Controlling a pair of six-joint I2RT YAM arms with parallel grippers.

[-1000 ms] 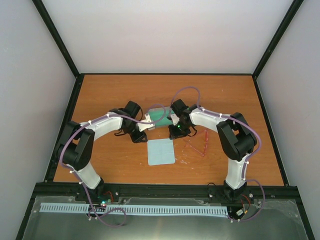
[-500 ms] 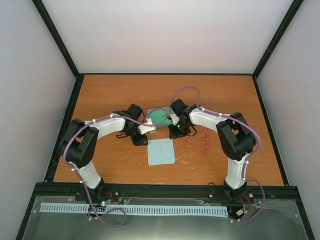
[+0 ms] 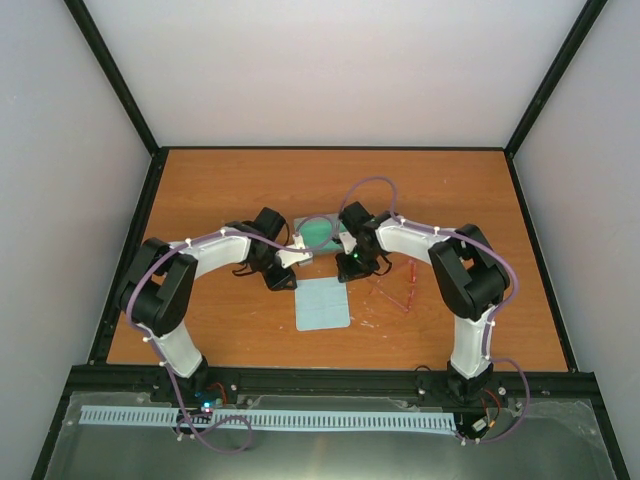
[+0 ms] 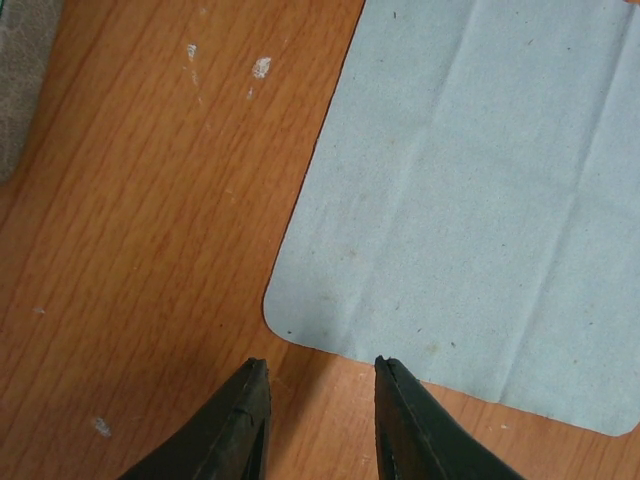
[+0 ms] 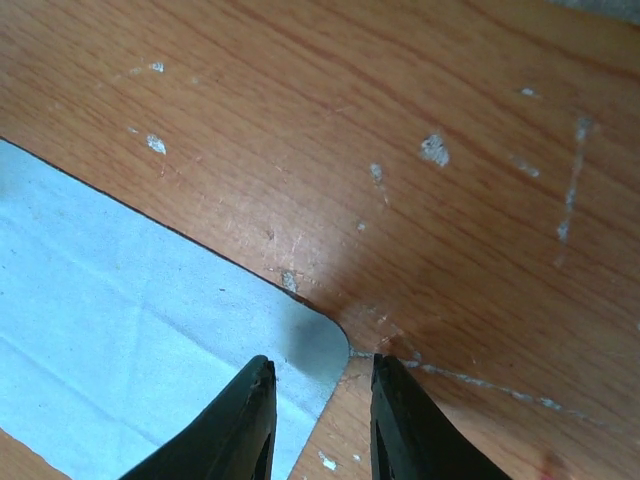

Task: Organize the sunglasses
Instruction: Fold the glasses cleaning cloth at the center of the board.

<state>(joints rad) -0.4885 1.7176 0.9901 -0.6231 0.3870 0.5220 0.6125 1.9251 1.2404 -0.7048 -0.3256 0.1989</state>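
- The sunglasses point(image 3: 402, 288) lie on the table point(image 3: 210, 180), just to the outer right of the right gripper point(image 3: 352, 266) and apart from it; neither gripper touches them.
- Only the top view shows them, as a thin red frame with its arms spread. Neither wrist view clearly takes them in.
- The right arm reaches inward across the table, elbow out to the right, wrist bent down, gripper pointing at the table.
- In the right wrist view the right gripper point(image 5: 320, 362) has its jaws a narrow gap apart with nothing between them. A rounded corner of the cloth point(image 5: 150, 330) lies right at the tips, mostly on the left finger's side.
- The left arm mirrors it, elbow out to the left, with the left gripper point(image 3: 283, 277) pointing down.
- In the left wrist view the left gripper point(image 4: 320, 366) also has its jaws slightly parted and empty. Another cloth point(image 4: 470, 200) corner sits just ahead of the tips, spreading to the right finger's side.
- From above, the cloth point(image 3: 323, 303) lies between the two grippers, a little nearer the bases.
- The case point(image 3: 318, 232), open with teal lining, sits just beyond both grippers, between the wrists; the top view alone shows it whole.
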